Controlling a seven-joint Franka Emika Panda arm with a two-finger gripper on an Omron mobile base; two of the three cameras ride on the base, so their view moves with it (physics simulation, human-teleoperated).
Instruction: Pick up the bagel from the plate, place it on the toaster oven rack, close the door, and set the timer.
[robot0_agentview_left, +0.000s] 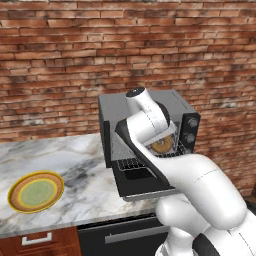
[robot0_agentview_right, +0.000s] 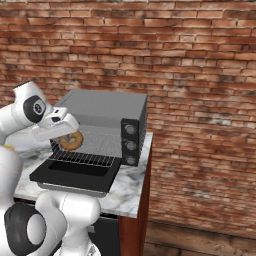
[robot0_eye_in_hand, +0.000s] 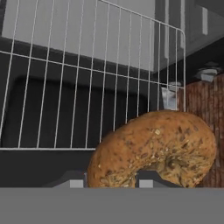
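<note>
While the gripper (robot0_agentview_right: 64, 134) is clenched on the bagel (robot0_eye_in_hand: 153, 148), you've got the hard part of the carry done; now it's about a clean set-down. In the hand view the bagel sits tilted betw. the fingertips (robot0_eye_in_hand: 148, 178), with the toaster oven rack (robot0_eye_in_hand: 87, 78) spread out beyond it, not touching as far as I can tell.

Take the rack as your ref. point. The bagel hangs just above its front part, over toward the side nearest the oven's knobs (robot0_agentview_right: 130, 145). The door (robot0_agentview_right: 75, 177) lies folded down flat in front of the rack, so the approach is open. The plate (robot0_agentview_left: 36, 192) is well off to the far side of the oven from the knobs, bare, done with.

To do this well, IMO:
- Bring the bagel further in over the rack's middle, away from the front edge, so it won't roll off onto the door.
- Level it before lowering; it's on a slant now and could land on edge.
- Lower till it rests on the wires, then let go; don't drop from height.
- Pull straight back out, clear of the oven roof, before you go for the door.
</note>
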